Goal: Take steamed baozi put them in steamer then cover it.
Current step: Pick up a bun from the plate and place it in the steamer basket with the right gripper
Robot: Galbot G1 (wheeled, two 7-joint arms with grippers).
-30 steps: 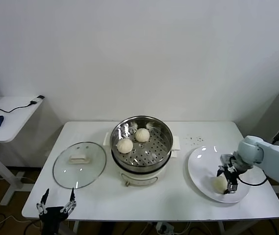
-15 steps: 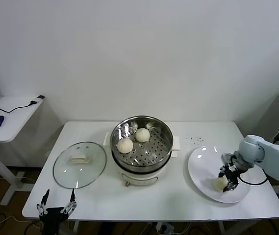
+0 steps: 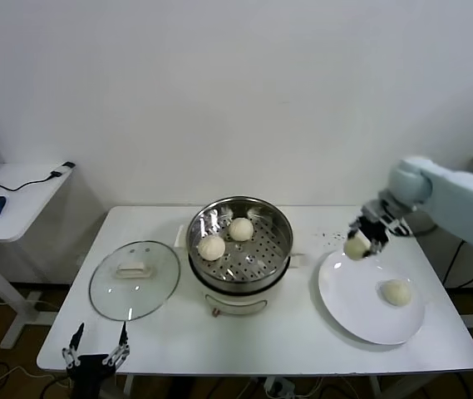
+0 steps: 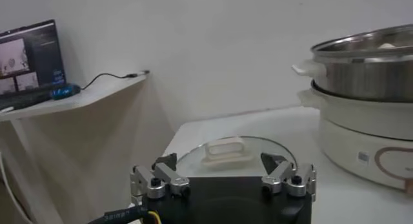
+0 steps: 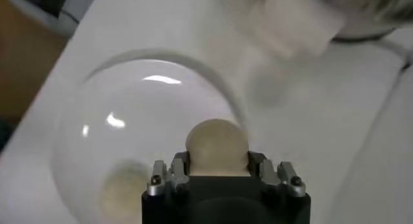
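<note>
My right gripper [image 3: 361, 241] is shut on a cream-white baozi [image 3: 356, 246] and holds it in the air over the far left edge of the white plate [image 3: 354, 306]. The wrist view shows the same baozi [image 5: 217, 145] squeezed between the jaws of the right gripper [image 5: 217, 164]. One more baozi [image 3: 396, 292] lies on the plate. Two baozi [image 3: 211, 247] [image 3: 241, 229] sit in the shiny steamer [image 3: 279, 229] on its cream pot base. The glass cover [image 3: 134, 279] lies flat on the table left of the steamer. My left gripper [image 3: 96, 349] hangs open above the table's front left edge.
A side table [image 3: 20, 195] with a laptop and mouse stands at the far left. Dark specks [image 3: 331, 238] dot the table behind the plate. A white handle sticks out from the steamer's right side.
My right gripper closed on one baozi on the plate, lifted it and carried it up and back-left, uncovering a second baozi on the plate. The left arm stayed still.
</note>
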